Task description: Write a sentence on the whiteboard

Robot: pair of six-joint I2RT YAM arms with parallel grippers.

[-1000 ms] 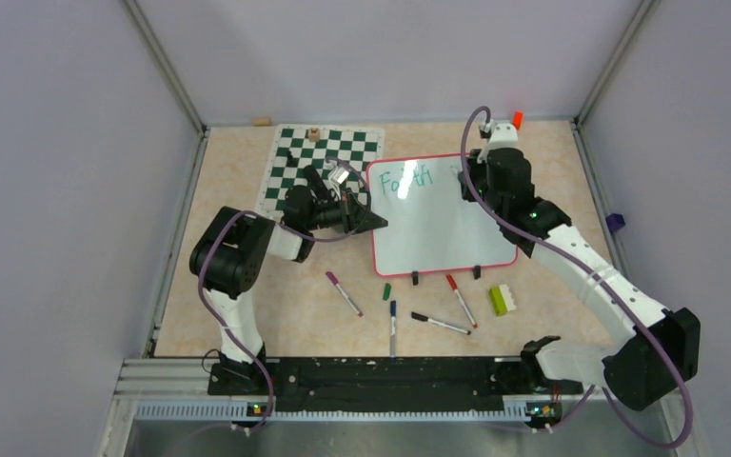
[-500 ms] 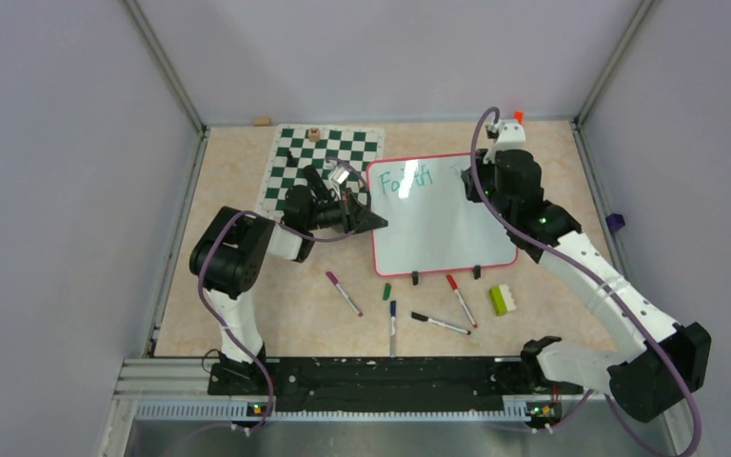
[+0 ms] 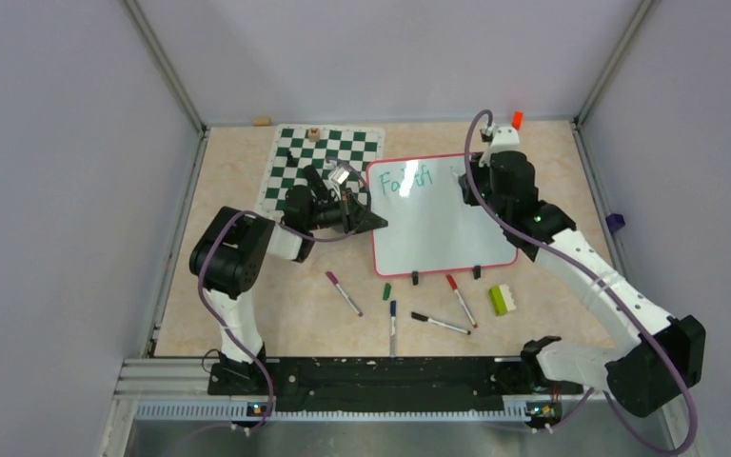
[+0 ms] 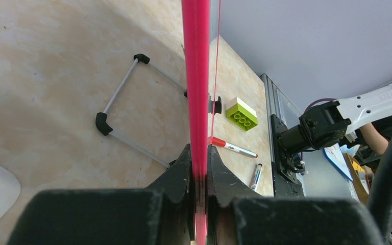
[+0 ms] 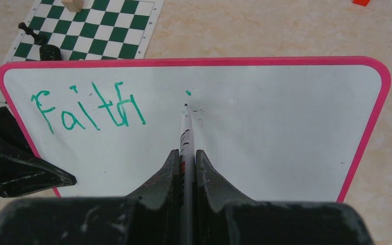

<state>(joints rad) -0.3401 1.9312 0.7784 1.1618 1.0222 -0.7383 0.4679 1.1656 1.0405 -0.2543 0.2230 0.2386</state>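
One glossy white rectangular whiteboard (image 3: 443,224) with a thin red-pink frame lies mid-desk. Its long axis runs left to right, slightly skewed. Its two small black feet sit on the near edge, and its far-left corner is just beside the green-and-white checkered chess mat (image 3: 319,167). Of the sentence (image 5: 89,107), only the teal-green handwritten word "Faith" shows. It sits in the far-left corner and runs rightward along the long axis, with the tops of the letters toward the far side. A lone teal dot (image 5: 188,93) sits right of it. The left end effector (image 4: 199,150) is pinched onto the board's left frame edge, which its wrist view shows edge-on as a pink strip. The right end effector (image 5: 186,153) is pressed onto a thin white-barrelled marker (image 5: 186,132) over the board's far-middle area. The marker's long axis points toward the far edge, with the dark tip just short of the dot. Whether the tip touches the surface cannot be told. On the beige marbled desk (image 3: 247,305), near the board's feet, lie five loose things well apart from each other: a purple-capped pen (image 3: 344,292), a green pen (image 3: 386,291) cap, a blue pen (image 3: 392,327), a black pen (image 3: 440,324) and a red-capped pen (image 3: 461,301). A lime-green toy brick (image 3: 503,300) lies right of the red-capped pen.
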